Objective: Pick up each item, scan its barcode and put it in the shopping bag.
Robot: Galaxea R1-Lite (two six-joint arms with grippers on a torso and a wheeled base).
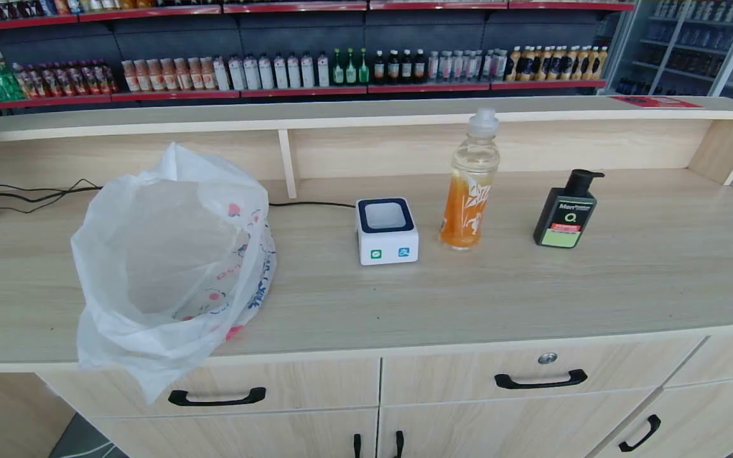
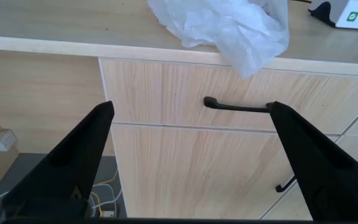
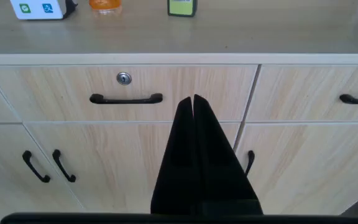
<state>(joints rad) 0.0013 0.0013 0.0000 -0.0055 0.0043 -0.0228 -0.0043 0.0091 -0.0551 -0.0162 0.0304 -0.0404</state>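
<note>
From my station I see the shopping bag [image 1: 169, 254] standing at the left of the counter [image 1: 532, 286], thin white plastic with red and blue print. Its mouth is open toward me, and its lower corner hangs over the counter's front edge above a drawer handle [image 1: 217, 397]. Through the opening I can make out only the bag's own crumpled wall.

The scanner [image 1: 387, 230] sits near the middle, a white box with a dark blue frame round its top window and two small badges on its front, one green and one blue. Its cable [image 1: 312, 204] runs off behind the bag.

Just right of the scanner stands the bottle [image 1: 468, 184], upright, clear plastic with a pale cap. The orange drink fills the lower part and the shoulder shows clear, with a white leaf pattern over the orange.

Further right, apart from it, stands the pump bottle [image 1: 564, 213], dark with a black pump head. Its label has a red strip and a green band, but the writing is too small for me to read reliably.

The left gripper [image 2: 191, 109] is held at about counter height before the drawer fronts, fingers spread wide with nothing between them. The right gripper [image 3: 193, 99] faces the drawer with the lock, fingers pressed together on nothing.

Rows of drink bottles [image 1: 341, 70] line the red shelves behind.
</note>
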